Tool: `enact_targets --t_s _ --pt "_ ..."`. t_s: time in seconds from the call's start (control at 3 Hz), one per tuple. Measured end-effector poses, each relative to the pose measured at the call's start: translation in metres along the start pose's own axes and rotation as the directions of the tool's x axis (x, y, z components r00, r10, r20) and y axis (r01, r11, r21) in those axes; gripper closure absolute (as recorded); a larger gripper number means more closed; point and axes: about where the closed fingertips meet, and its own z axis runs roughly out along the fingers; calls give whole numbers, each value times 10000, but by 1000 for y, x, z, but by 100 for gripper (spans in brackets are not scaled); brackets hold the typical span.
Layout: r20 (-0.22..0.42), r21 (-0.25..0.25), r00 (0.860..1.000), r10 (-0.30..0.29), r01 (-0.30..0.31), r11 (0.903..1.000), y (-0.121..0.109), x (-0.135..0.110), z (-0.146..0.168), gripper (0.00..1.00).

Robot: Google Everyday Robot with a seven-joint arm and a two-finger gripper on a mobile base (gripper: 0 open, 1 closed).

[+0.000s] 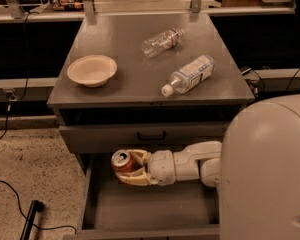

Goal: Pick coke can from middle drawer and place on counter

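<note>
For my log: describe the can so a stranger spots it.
Below the grey metal counter, the wide grey middle drawer stands open. At its left, the claw holds a small red aluminium coke can; the counter's bottles are clear plastic.

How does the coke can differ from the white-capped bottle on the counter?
The coke can is red metal; the white-capped bottle is clear plastic with a pale label. The coke can sits in the gripper, over the open middle drawer; the bottle lies on its side on the counter. Both are drink containers.
</note>
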Motion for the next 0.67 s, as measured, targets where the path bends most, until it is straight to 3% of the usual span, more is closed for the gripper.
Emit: enact_targets --t_s 0.33,0.67 --pt "1110 -237 9894 -940 972 9950 -7 -74 -11 100" --pt "2390 -582 9429 -2318 2522 9659 -1 -161 -27 100"
